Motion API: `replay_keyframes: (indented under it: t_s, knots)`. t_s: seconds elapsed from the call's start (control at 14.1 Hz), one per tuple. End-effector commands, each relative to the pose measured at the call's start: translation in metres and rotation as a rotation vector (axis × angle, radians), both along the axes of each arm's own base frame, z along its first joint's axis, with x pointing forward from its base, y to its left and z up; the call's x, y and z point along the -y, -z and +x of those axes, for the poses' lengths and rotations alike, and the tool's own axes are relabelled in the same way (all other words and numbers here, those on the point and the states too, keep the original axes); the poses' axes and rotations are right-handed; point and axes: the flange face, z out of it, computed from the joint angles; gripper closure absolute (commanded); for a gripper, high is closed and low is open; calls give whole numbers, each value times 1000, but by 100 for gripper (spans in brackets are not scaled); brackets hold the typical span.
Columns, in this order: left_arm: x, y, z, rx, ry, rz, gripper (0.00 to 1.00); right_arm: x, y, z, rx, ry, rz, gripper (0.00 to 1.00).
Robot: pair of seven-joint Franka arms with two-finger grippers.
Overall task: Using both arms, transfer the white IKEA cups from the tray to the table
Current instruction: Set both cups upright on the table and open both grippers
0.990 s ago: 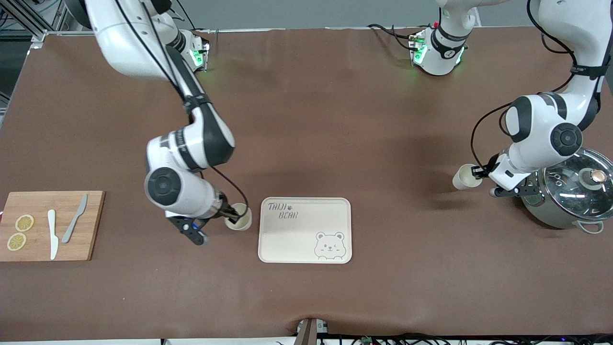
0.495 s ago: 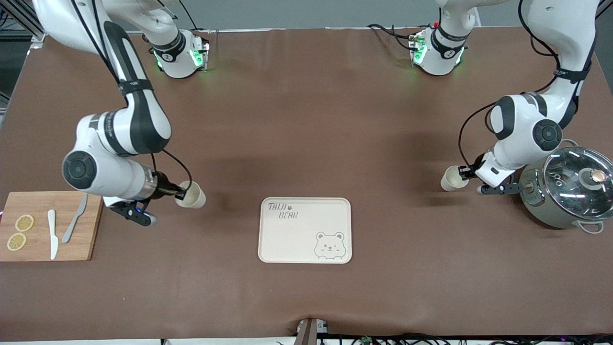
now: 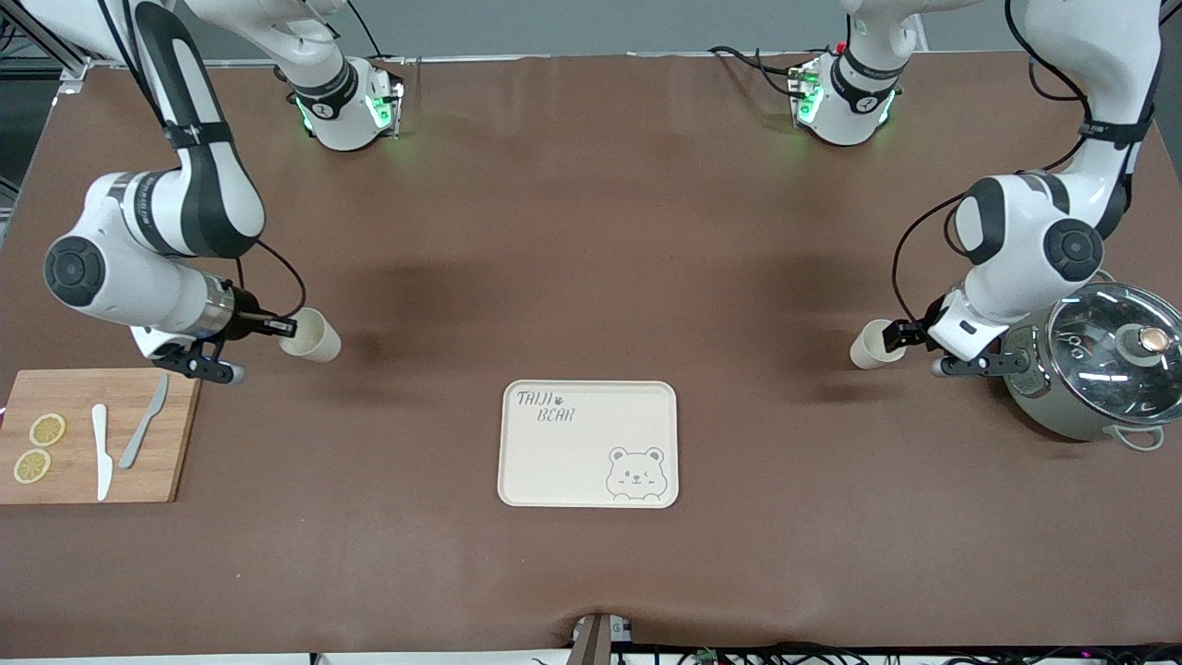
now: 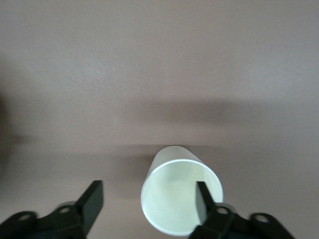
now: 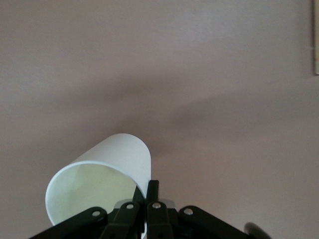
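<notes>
Front camera first: right gripper (image 3: 288,327) sits well above the table toward the right arm's end, pinched tight on the rim of one white cup (image 3: 312,335), which pokes out tilted from the fingertips over bare brown table (image 3: 591,231). Wooden cutting board (image 3: 92,434) with two lemon slices (image 3: 37,448), a white knife (image 3: 101,451) and a grey knife (image 3: 143,421) lies just beside that gripper, nearer the camera. Left gripper (image 3: 894,336) is at the left arm's end, with the second white cup (image 3: 868,345) right at its fingertips, and the grey-green pot (image 3: 1099,369) with its glass lid is close beside the wrist. Bear tray (image 3: 588,443) lies between the two grippers, nearer the camera than both, well apart from each cup. Left wrist view: the jaws stand wide apart, one finger (image 4: 201,201) inside the mouth of the cup (image 4: 180,196) and the other out in the open with a clear gap to the cup wall, so it's not squeezing anything. Right wrist view: the fingers (image 5: 152,196) are clamped together on the cup (image 5: 104,184) rim, and the cup hangs tilted with its mouth facing the camera
</notes>
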Motion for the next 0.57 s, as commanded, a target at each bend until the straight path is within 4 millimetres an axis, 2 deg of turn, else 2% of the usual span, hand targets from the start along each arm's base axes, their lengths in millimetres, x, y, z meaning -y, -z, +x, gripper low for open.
replay_keyframes:
  t_s: [0.0, 0.21, 0.35, 0.49]
  knots:
    - [3, -68, 6, 0, 16, -15, 0, 32, 23, -28, 34, -65, -8, 100]
    - [5, -128, 23, -62, 31, -19, 0, 70, 51, -42, 88, -101, -10, 100]
    - [3, -159, 30, -59, 33, -18, 0, 77, 62, -47, 89, -100, -12, 100]
    - [1, -179, 33, -60, 31, -19, 0, 84, 68, -50, 74, -92, -9, 100]
